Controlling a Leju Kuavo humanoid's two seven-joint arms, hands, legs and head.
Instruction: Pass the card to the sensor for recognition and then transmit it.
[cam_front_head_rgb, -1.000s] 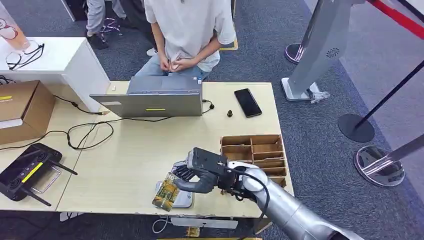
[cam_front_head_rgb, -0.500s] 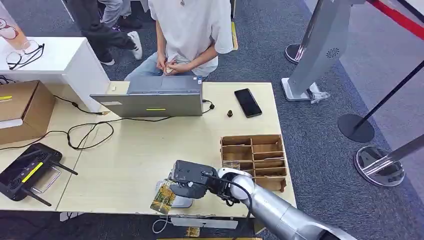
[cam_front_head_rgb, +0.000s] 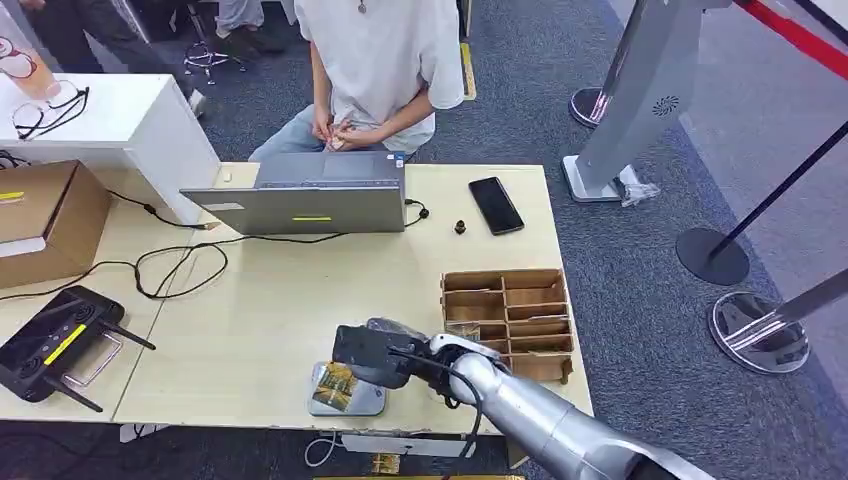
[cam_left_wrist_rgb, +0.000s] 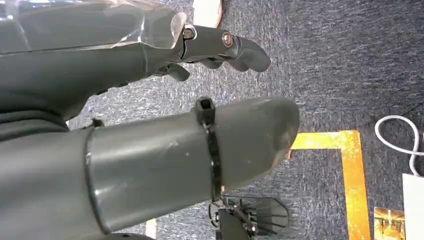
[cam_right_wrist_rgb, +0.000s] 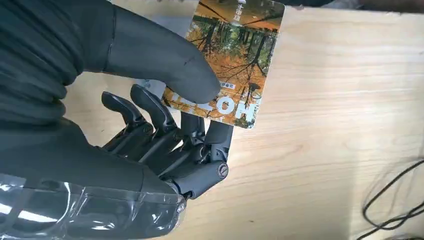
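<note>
On the wooden table (cam_front_head_rgb: 280, 310), right hand (cam_front_head_rgb: 372, 356) pinches autumn-forest card (cam_right_wrist_rgb: 231, 60).

Setting: office or demo hall, indoor. Evidence:
- Floor is grey-blue commercial carpet (cam_front_head_rgb: 640, 290), with yellow tape marking (cam_left_wrist_rgb: 350, 165) seen from the left wrist view.
- Light wood surface (cam_front_head_rgb: 300, 300) carries an open laptop (cam_front_head_rgb: 310, 200), a phone (cam_front_head_rgb: 496, 205), trailing black cables (cam_front_head_rgb: 180, 265), a black handheld controller (cam_front_head_rgb: 55, 345) and a cardboard box (cam_front_head_rgb: 40, 220).
- Person (cam_front_head_rgb: 375, 70) seated behind the laptop; other legs and a chair base farther back.
- Queue-barrier posts with round bases (cam_front_head_rgb: 760, 335) and a tall silver kiosk stand (cam_front_head_rgb: 640, 110) to the side, as in a public reception or exhibition area.
- White cabinet (cam_front_head_rgb: 110, 130) beside the surface.
</note>
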